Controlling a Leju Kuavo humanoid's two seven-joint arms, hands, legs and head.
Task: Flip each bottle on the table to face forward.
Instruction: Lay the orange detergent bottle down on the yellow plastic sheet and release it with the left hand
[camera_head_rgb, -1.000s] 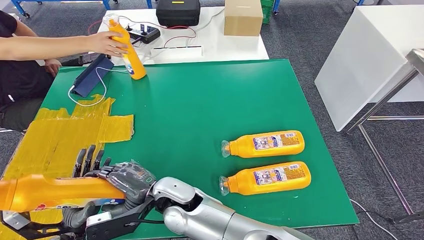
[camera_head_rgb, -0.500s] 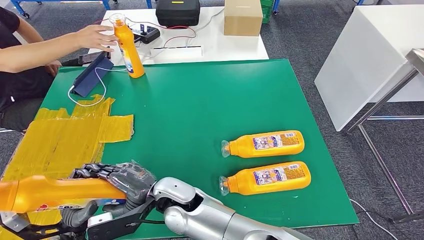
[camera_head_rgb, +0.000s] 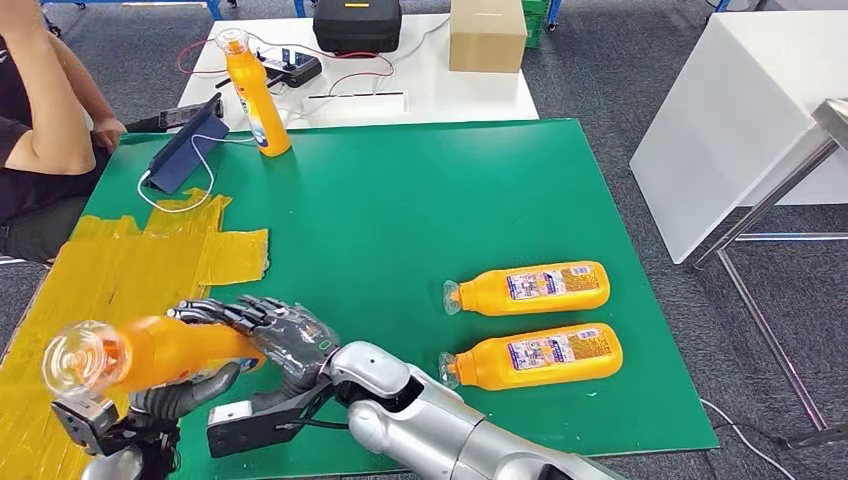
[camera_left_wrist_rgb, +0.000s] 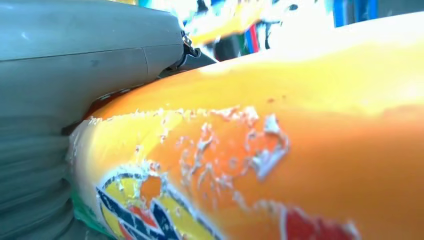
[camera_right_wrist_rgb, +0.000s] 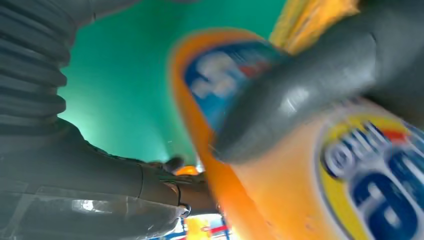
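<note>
An orange bottle (camera_head_rgb: 160, 352) is held above the table's near left corner, its clear-capped top turned up toward the camera. My right hand (camera_head_rgb: 268, 338) reaches across and is letting go of its body, fingers straight over the top. My left hand (camera_head_rgb: 140, 418) holds it from underneath; the bottle (camera_left_wrist_rgb: 280, 150) presses against that hand's grey cover in the left wrist view. A grey thumb lies across the label of the bottle (camera_right_wrist_rgb: 310, 190) in the right wrist view. Two more orange bottles (camera_head_rgb: 527, 287) (camera_head_rgb: 532, 357) lie on their sides at the right, labels up, mouths pointing left. Another bottle (camera_head_rgb: 255, 95) stands upright at the far left.
The green table (camera_head_rgb: 400, 220) has yellow tape patches (camera_head_rgb: 120, 270) on its left side. A dark tablet with a white cable (camera_head_rgb: 185, 150) lies near the upright bottle. A person (camera_head_rgb: 40, 120) sits at the far left. A white table behind carries a black case (camera_head_rgb: 356, 24) and a cardboard box (camera_head_rgb: 487, 34).
The person let go of the upright bottle and drew the arm back. My right hand's fingers began to let go of the held bottle, and its mouth swung up toward the camera.
</note>
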